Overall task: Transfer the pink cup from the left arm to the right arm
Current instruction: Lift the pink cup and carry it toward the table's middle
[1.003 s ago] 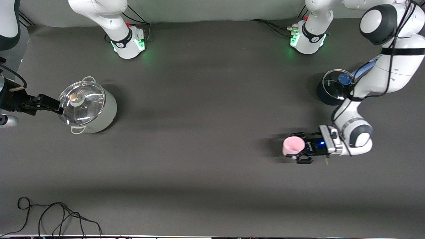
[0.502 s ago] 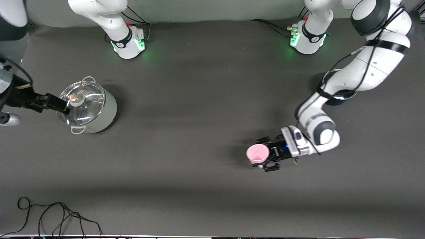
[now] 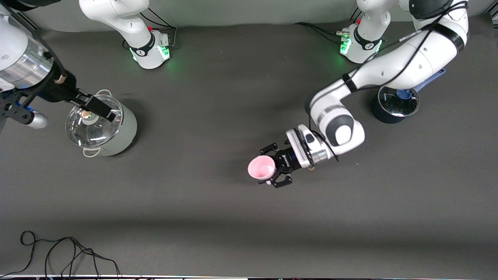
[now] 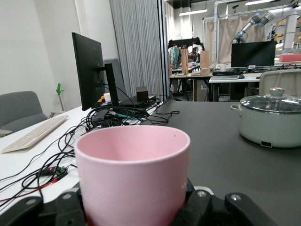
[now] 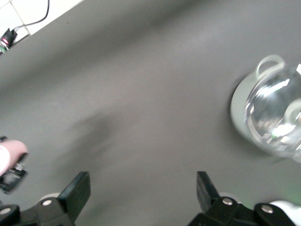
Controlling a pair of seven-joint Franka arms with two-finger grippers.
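bare table (image 3: 202,128) between pot (image 3: 102,126), cup (image 3: 261,167)

The pink cup (image 3: 261,167) is a plain pale pink. The left gripper (image 3: 277,170) is black on a white arm with black bands. The right gripper (image 3: 98,108) is black under a silver wrist. The worktop (image 3: 218,217) is dark grey. One pot (image 3: 102,125) is pale grey-green with a clear glass lid; the other pot (image 3: 393,105) is black with a blue knob.
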